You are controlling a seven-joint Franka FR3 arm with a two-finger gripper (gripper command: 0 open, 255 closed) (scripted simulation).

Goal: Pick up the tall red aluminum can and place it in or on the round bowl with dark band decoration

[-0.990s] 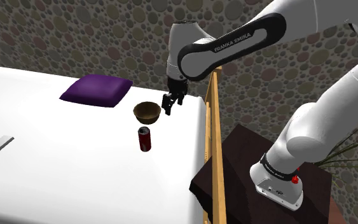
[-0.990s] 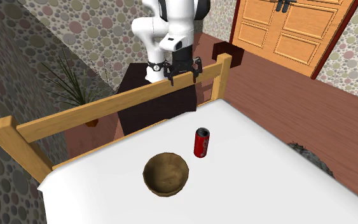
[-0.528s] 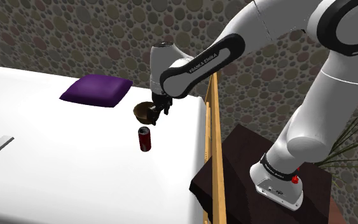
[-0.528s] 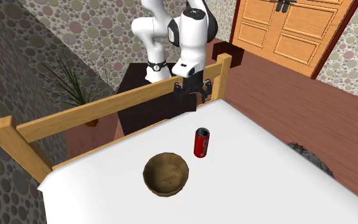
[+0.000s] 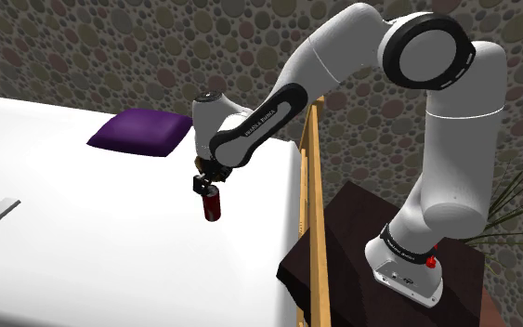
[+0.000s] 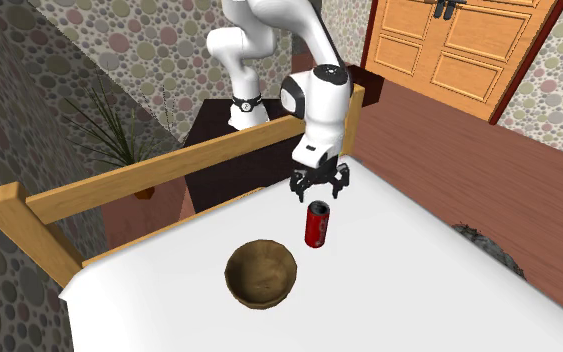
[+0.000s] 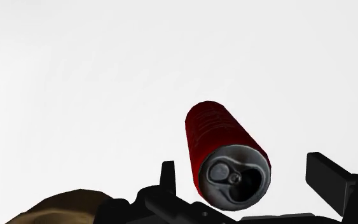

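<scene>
The gripper [image 5: 203, 183] is hanging just above the red can [image 5: 213, 204], its 2 fingers [image 7: 327, 177] standing apart with nothing clasped. In the wrist view the can's silver top [image 7: 233, 179] is showing between the fingers, and neither finger is touching it. From the second exterior view the gripper [image 6: 318, 188] is spreading over the can [image 6: 316, 224], which is standing upright on the white surface [image 6: 419, 290], just beside the brown bowl [image 6: 261, 273] and apart from it.

Compared with 1 s ago, the arm has swung away from the wooden rail [image 6: 169, 165] and stretched out over the surface. 0.5 s ago the gripper was sitting higher, in front of the bowl in the shoulder view, and it has since dropped to the can. The can and the bowl are lying where they were, and the purple pillow [image 5: 141, 132] is resting unmoved farther along the surface.
</scene>
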